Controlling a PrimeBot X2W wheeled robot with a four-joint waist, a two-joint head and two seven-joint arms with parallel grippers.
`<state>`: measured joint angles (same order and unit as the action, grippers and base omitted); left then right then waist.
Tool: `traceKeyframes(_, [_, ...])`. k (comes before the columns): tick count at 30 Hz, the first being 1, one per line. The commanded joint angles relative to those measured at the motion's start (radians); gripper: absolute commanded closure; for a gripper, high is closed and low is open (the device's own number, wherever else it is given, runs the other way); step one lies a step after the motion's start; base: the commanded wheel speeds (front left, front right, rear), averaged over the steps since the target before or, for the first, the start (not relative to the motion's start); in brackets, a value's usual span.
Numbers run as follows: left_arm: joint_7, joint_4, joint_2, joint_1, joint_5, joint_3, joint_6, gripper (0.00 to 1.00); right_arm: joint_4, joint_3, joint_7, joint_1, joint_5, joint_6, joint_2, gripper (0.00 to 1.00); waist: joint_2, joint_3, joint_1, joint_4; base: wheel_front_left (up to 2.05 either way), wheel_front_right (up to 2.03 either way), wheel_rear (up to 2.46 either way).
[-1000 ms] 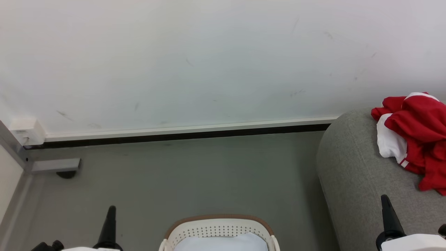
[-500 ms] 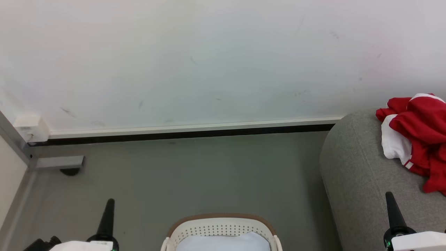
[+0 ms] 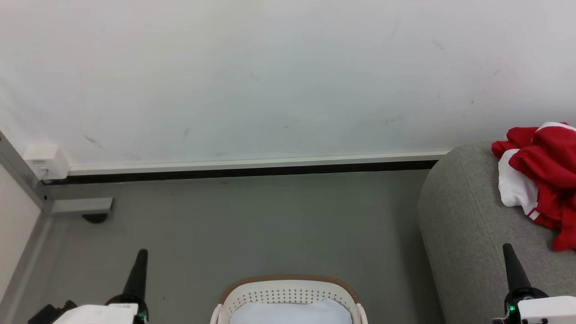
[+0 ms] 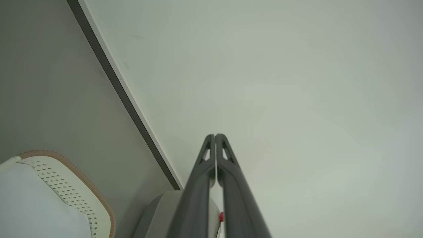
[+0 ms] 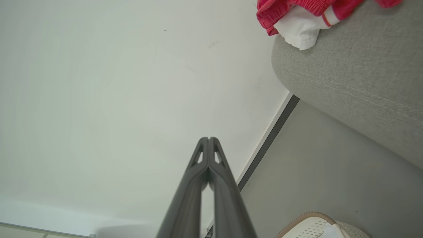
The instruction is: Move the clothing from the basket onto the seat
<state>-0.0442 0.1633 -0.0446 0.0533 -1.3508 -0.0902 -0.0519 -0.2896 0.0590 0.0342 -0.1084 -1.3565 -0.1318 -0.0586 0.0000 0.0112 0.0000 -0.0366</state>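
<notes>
Red and white clothing (image 3: 542, 173) lies bunched on the grey seat (image 3: 463, 225) at the right edge of the head view; the right wrist view has the clothing (image 5: 297, 16) on the seat (image 5: 357, 72) at its top right. The white basket (image 3: 288, 294) with a tan rim stands on the floor at bottom centre, only its white lining showing inside. My left gripper (image 3: 140, 256) is shut and empty at the lower left, left of the basket. My right gripper (image 3: 508, 252) is shut and empty at the lower right, over the seat's front. Both wrist views show shut gripper tips (image 4: 215, 136) (image 5: 209, 139).
A white wall (image 3: 270, 76) with a pale baseboard (image 3: 252, 164) runs behind the grey floor (image 3: 252, 225). A metal frame with a bracket (image 3: 81, 206) and a white box (image 3: 45, 161) stands at the left. The basket's rim (image 4: 96, 195) shows in the left wrist view.
The whole head picture has shifted a little to the right, so the camera has moved. Both grippers stay shut and sit slightly higher in the view.
</notes>
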Motion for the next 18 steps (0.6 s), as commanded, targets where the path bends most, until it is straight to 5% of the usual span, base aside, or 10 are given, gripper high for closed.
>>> traceKeyframes(1, [-0.007,-0.006,-0.008,0.016,-0.032,-0.006,-0.001,1.00,0.012,0.005,0.006,-0.020,-0.024,0.001,-0.008,1.00,0.0000,0.000,0.0000,0.002,0.00,0.00,0.00])
traceKeyframes(18, [-0.040,-0.008,-0.009,0.037,-0.152,-0.018,0.005,1.00,0.021,0.015,0.031,-0.023,-0.159,0.002,-0.016,1.00,0.0000,-0.004,0.0000,0.018,0.00,0.00,0.00])
